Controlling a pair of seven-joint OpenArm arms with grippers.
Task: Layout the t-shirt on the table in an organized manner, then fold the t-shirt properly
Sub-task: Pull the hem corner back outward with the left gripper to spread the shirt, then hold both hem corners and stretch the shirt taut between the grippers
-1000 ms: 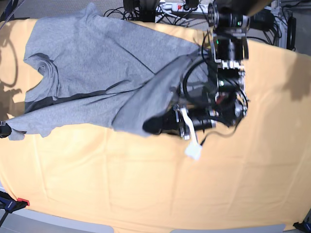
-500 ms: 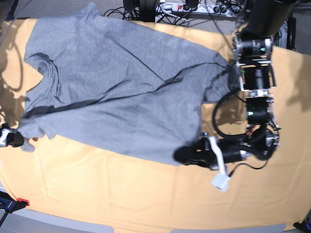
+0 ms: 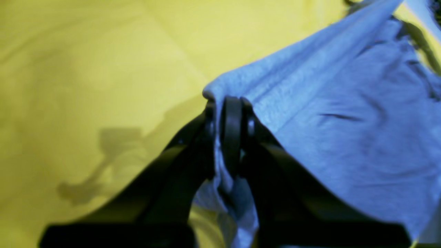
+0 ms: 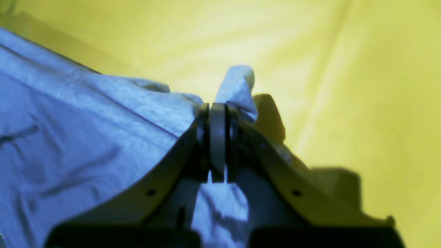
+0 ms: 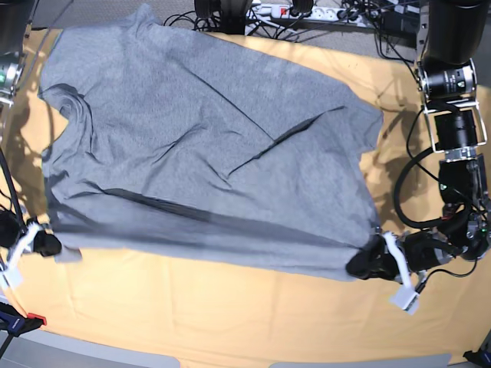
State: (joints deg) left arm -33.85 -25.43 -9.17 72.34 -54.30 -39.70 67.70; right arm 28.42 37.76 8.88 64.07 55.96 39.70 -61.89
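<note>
The heather-grey t-shirt [image 5: 199, 146] lies spread over the table [image 5: 230, 314], back side up, with its collar at the left and creases across the middle. My left gripper [image 5: 359, 267] is shut on the shirt's lower right hem corner, and the left wrist view shows the cloth [image 3: 344, 113] pinched between the black fingers [image 3: 231, 134]. My right gripper [image 5: 47, 244] is shut on the lower left corner near the sleeve. In the right wrist view a tuft of the shirt [image 4: 237, 82] sticks out past the closed fingers [image 4: 217, 137].
Cables and a power strip [image 5: 291, 11] lie behind the table's far edge. The left arm's links [image 5: 456, 115] rise along the right side. A red-tipped clamp [image 5: 23, 320] sits at the front left corner. Bare yellow cloth runs along the front.
Both grippers have drawn the shirt's lower edge toward the front. The left gripper has moved right and frontward, and the shirt has opened out from a bunched fold into a spread sheet.
</note>
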